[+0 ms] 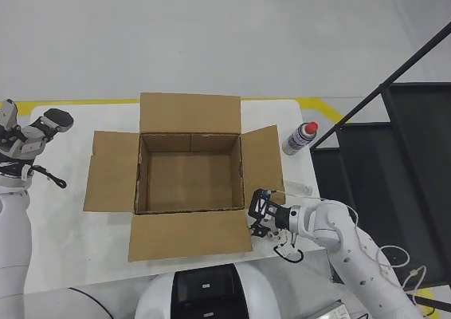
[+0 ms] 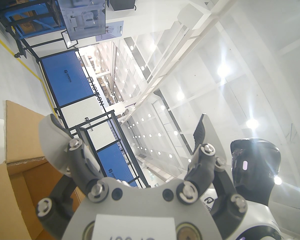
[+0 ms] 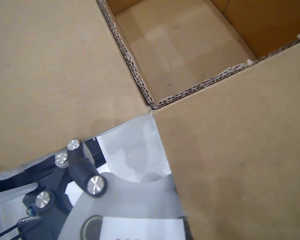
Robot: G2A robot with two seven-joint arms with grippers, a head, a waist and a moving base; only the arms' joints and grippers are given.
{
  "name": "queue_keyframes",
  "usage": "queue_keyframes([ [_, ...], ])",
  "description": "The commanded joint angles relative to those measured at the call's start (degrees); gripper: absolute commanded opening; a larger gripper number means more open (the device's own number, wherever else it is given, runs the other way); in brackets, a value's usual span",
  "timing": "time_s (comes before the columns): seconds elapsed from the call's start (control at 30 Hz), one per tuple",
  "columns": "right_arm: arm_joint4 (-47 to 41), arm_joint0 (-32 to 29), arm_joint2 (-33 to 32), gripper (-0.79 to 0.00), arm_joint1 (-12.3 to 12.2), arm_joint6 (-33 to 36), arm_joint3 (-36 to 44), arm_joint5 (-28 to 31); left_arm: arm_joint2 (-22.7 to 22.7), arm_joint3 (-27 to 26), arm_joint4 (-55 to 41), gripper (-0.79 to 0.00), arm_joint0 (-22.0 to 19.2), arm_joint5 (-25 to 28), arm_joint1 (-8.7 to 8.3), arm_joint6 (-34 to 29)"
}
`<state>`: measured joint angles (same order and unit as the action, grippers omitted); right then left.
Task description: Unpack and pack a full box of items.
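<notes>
grippers first: my right gripper [image 1: 259,214] sits at the near right corner of the box [image 1: 190,143], where two flaps meet; it is released. my left gripper [image 2: 125,126] is spread wide, grasping nothing, raised off to the box's left. the box stands on the table [image 1: 66,239], flaps folded out, floor bare. a spray can [image 1: 300,138] is just beyond the right flap. i judge unpacking done and packing not yet begun.
</notes>
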<state>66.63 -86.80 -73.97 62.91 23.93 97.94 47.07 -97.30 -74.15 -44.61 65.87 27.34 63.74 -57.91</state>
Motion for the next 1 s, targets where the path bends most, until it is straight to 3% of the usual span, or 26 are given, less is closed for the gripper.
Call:
queue_keyframes([
  [0.0, -0.92, 1.72, 1.03, 0.000, 0.13, 0.51, -0.89, -0.32, 0.00, 0.00, 0.00, 0.000, 0.00, 0.00, 0.00, 0.00],
  [0.43, -6.60, 5.31, 1.02, 0.000, -0.36, 2.63, -5.70, 0.76, 0.00, 0.00, 0.00, 0.000, 0.00, 0.00, 0.00, 0.00],
  [0.83, -7.18, -8.07, -8.81, 0.000, -3.10, 5.76, 0.77, 2.19, 0.00, 0.00, 0.00, 0.000, 0.00, 0.00, 0.00, 0.00],
  [0.97, -3.15, -11.77, -9.98, 0.000, -3.59, 5.40, 3.57, 1.46, 0.00, 0.00, 0.00, 0.000, 0.00, 0.00, 0.00, 0.00],
])
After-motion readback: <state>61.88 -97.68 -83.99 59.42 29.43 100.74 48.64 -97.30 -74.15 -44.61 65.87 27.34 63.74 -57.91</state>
